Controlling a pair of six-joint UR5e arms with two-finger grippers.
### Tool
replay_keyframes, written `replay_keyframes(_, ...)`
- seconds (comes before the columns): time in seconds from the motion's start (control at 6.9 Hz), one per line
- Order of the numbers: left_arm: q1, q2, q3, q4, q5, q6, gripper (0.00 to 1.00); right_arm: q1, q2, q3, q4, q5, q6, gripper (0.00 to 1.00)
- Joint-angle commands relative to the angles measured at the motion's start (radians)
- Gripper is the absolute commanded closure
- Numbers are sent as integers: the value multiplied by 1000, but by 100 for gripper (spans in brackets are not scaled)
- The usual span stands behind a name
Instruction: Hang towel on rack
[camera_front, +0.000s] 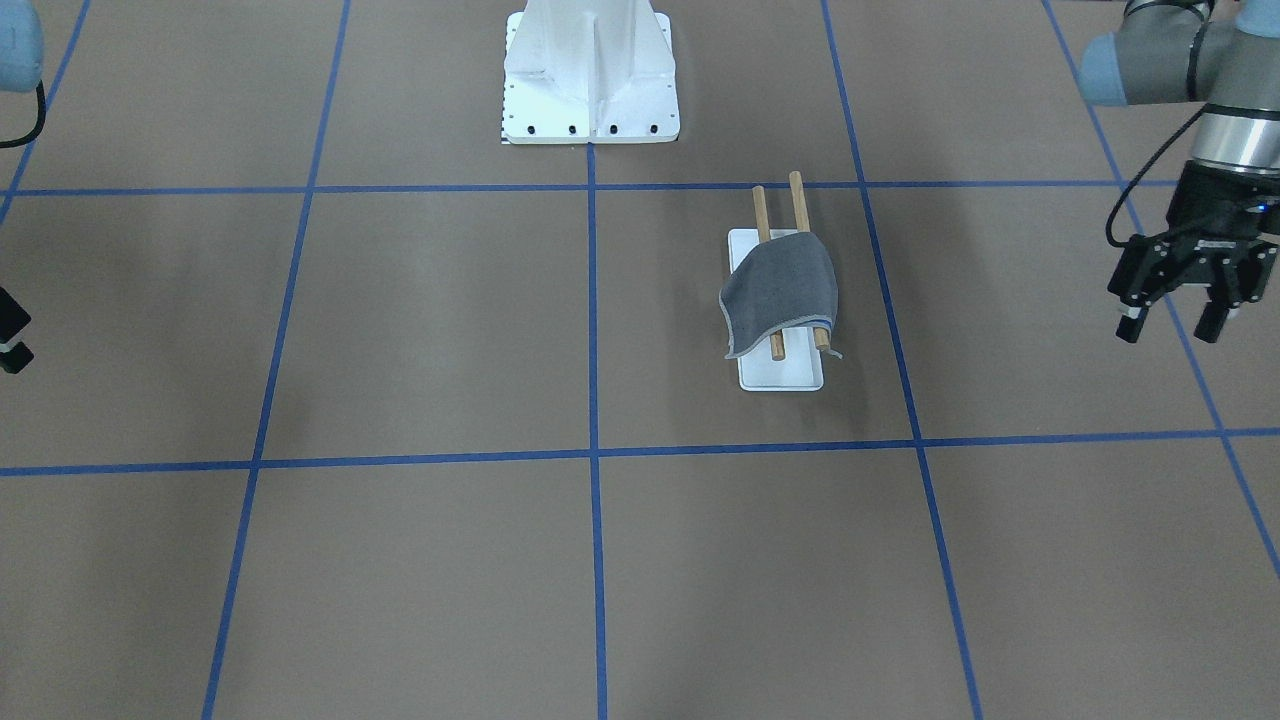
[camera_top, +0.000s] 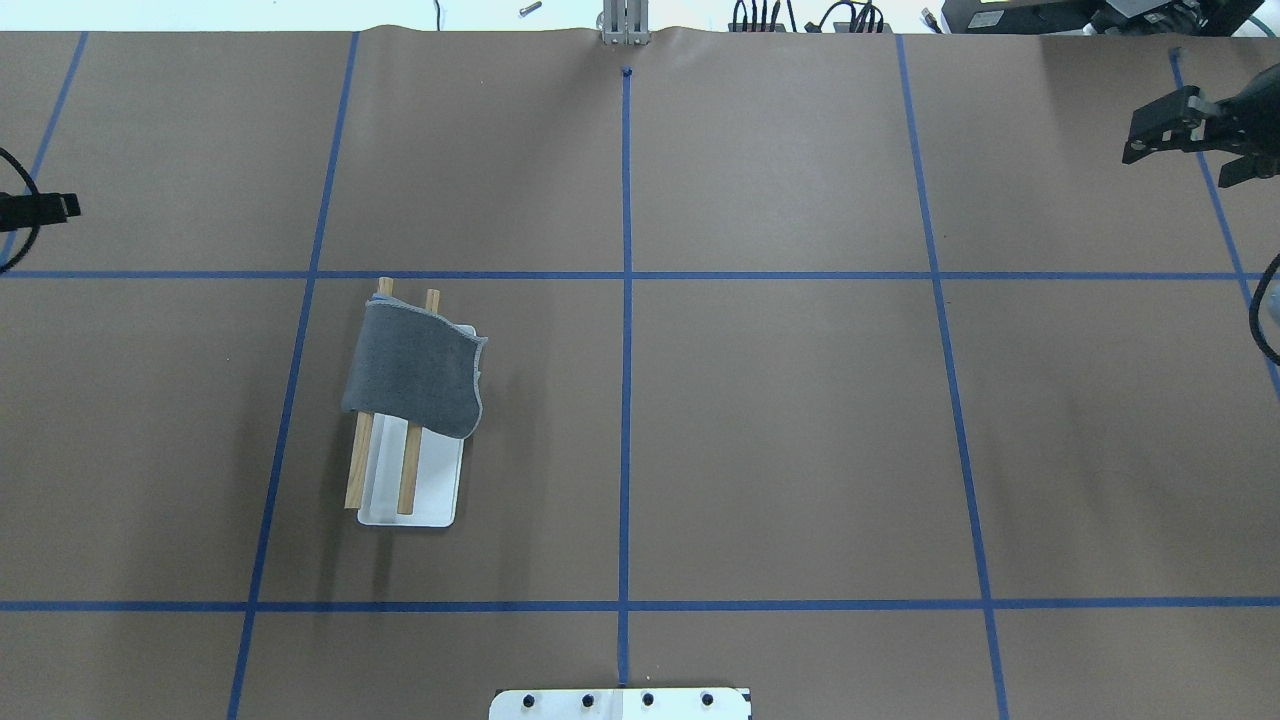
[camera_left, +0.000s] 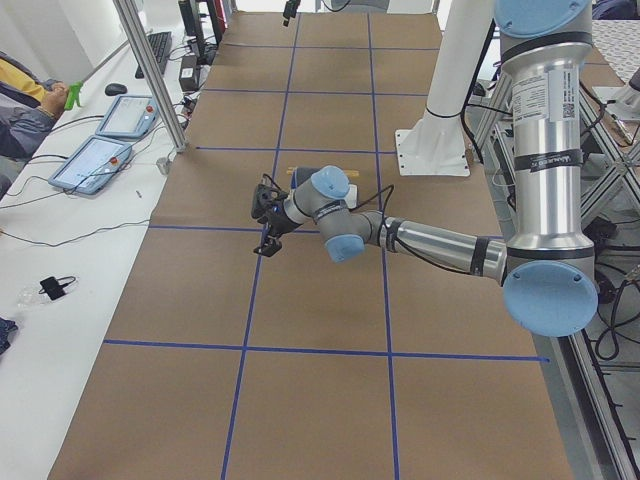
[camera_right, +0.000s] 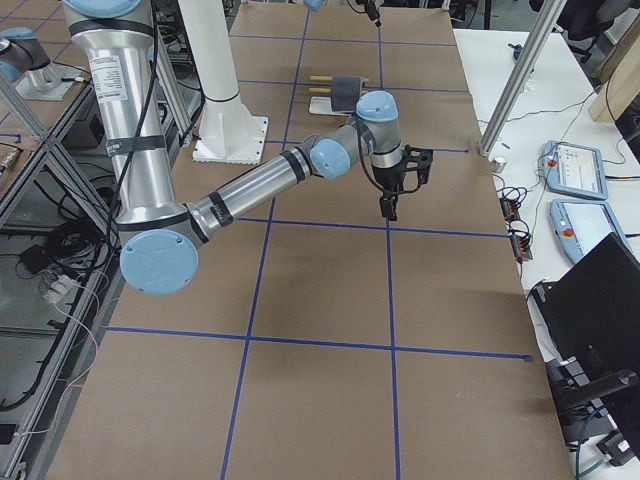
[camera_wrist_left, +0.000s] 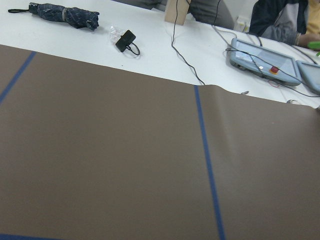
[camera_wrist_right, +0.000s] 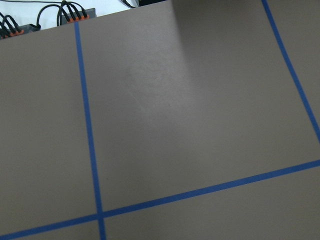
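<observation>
The dark-grey towel (camera_front: 780, 290) lies draped over both wooden dowels of the rack (camera_front: 797, 200), one corner hanging off the side; the rack's white base plate (camera_front: 780, 375) shows beneath. From overhead the towel (camera_top: 415, 370) covers the far half of the rack (camera_top: 435, 480). My left gripper (camera_front: 1172, 325) hangs open and empty, well off to the side of the rack, and shows at the overhead view's left edge (camera_top: 40, 207). My right gripper (camera_top: 1185, 158) is open and empty at the far right, far from the rack. Both wrist views show mostly brown paper and blue tape.
The large white bolted pedestal (camera_front: 590, 100) stands at the robot side of the table. Blue tape lines grid the brown paper. A white side table with tablets (camera_wrist_left: 260, 60) and cables lies beyond the far edge. Operators sit there.
</observation>
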Motion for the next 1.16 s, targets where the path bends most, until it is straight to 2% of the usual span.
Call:
replay_keyframes(0.0,-230,-31,38,336,-181,555,2,109,-60,-53,-4,107,-265,0)
replay_keyframes(0.14,-281,-46,34,512,-295,615,2,132,-78,-79,-27,145,-338,0)
replay_keyframes(0.43,-380,-77,26,778,-522,747,2,188,-86,-71,-202,175,-616,0)
replay_keyframes(0.58,-407,-110,25,889,-527,863,2,206,-84,-79,-292,175,-750,0)
replay_keyframes(0.72,-416,-158,26,975,-527,892,2,208,-98,-83,-327,173,-790,0)
replay_keyframes(1.01,-415,-152,37,985,-532,892,2,206,-159,-91,-322,191,-788,0)
